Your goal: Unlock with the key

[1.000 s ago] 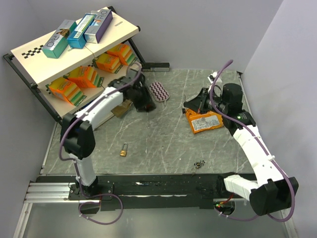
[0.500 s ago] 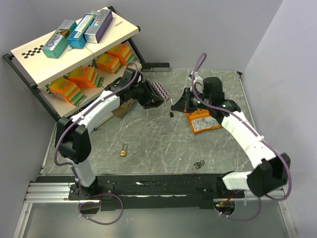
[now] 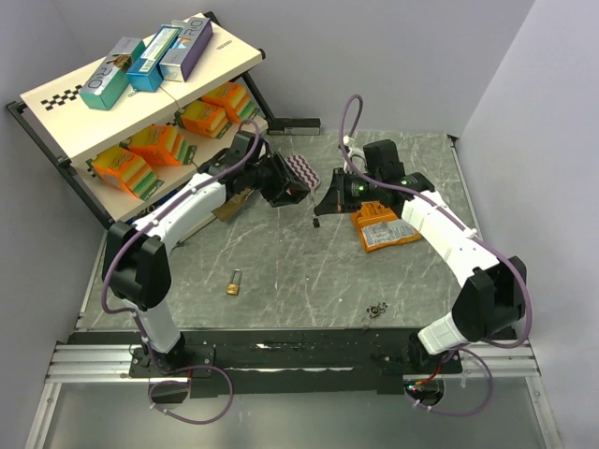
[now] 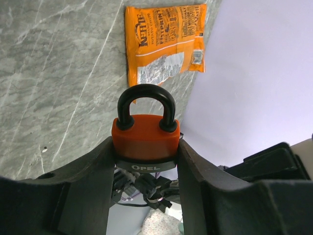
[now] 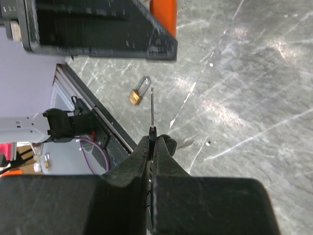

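Near the worktop's [image 3: 281, 262] front edge lie a brass padlock [image 3: 234, 282] and, to its right, a small metal bit [image 3: 377, 308]. Mid-worktop, the left gripper [image 4: 145, 149] clamps an orange padlock [image 4: 145, 136] by its body, shackle pointing outward. Facing it and just apart, the right gripper [image 5: 152, 138] is pinched tight on a key [image 5: 151, 107], blade forward. A chips bag [image 3: 386, 229] lies toward the right edge, and a shelf [image 3: 140, 84] stands at the far left corner.

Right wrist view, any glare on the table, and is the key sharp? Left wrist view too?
Right wrist view: white glare patches on the table, key thin but sharp, right gripper dark and soft. Left wrist view: orange padlock crisp, no strong glare.
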Controlling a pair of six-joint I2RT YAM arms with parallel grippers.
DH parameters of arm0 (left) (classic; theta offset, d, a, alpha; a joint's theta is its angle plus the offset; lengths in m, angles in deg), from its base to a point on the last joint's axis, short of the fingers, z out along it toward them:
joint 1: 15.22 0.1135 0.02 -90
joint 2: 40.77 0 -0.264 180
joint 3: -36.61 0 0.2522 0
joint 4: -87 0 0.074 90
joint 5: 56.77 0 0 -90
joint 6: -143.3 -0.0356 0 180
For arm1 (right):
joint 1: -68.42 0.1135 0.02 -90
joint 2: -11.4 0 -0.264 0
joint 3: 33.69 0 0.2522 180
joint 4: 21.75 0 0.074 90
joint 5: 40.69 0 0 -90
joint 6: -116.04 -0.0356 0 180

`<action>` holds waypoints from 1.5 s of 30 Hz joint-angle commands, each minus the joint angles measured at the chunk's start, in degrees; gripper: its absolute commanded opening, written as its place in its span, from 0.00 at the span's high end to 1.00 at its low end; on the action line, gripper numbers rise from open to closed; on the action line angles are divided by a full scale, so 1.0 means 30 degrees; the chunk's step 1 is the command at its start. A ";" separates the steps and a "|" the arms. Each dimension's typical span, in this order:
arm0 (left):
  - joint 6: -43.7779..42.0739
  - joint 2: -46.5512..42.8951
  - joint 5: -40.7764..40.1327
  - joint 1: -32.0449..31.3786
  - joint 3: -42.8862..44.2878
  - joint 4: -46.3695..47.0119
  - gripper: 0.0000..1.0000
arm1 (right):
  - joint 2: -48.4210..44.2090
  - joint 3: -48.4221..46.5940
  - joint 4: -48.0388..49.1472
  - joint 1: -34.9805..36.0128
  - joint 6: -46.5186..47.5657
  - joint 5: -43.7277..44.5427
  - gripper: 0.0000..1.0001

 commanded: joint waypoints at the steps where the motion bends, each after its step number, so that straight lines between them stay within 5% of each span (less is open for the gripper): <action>1: 0.0557 -0.1152 0.1122 -0.0024 -0.0558 0.1455 0.99 | 0.0999 -0.1351 -0.0585 0.0169 0.0282 -0.0784 1.00; 45: 0.0412 -0.2119 0.2032 -0.0434 -0.1995 0.1486 0.99 | 0.3610 -0.2788 -0.1466 0.0198 0.0664 -0.2602 1.00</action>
